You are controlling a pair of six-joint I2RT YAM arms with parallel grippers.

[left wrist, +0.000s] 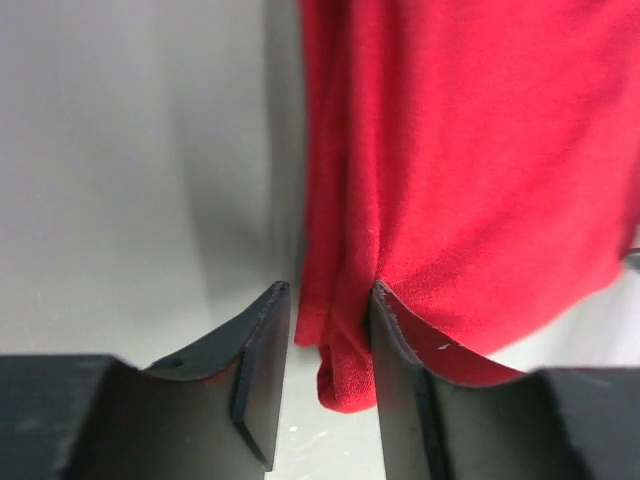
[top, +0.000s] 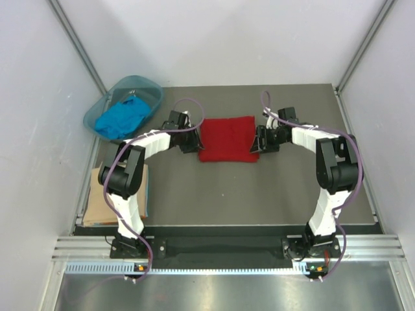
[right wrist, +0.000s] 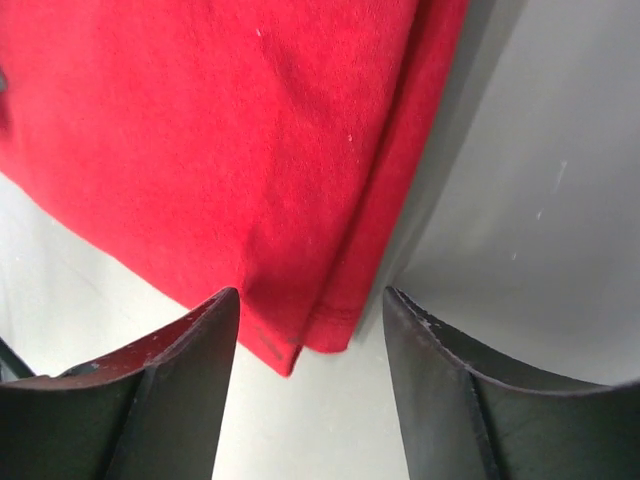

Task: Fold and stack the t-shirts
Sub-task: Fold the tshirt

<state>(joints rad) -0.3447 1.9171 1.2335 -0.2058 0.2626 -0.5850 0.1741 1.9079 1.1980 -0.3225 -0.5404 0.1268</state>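
The red t-shirt (top: 227, 137) lies folded into a flat rectangle on the dark worktop (top: 259, 194), directly between the two hands. The left hand (top: 192, 140) sits low at the shirt's left edge. The right hand (top: 262, 139) sits low at its right edge, so the two face each other across the cloth.

In the left wrist view, the left hand's fingers (left wrist: 262, 360) stand moderately parted. A corner of the shirt's folded edge reaches into the gap between them and drapes over the inner side of the finger on the right of that view. A sliver of grey worktop shows between the cloth and the other finger, so the cloth is not pinched. The rest of the shirt spreads ahead of this hand and off to its right.

In the right wrist view, the right hand's fingers (right wrist: 190, 380) are spread wide. A folded corner of the shirt, with its stitched hem, points into the space between them, nearer the finger on the left of that view, and is not clamped. The shirt spreads ahead of this hand and to its left, with bare worktop on its right.

The blue t-shirt (top: 120, 120) lies bunched in a translucent teal basin (top: 148, 85), beyond the left hand and out to its left. The tan t-shirt (top: 97, 204) lies flat well behind the left hand, beside that arm's base and partly covered by the arm.
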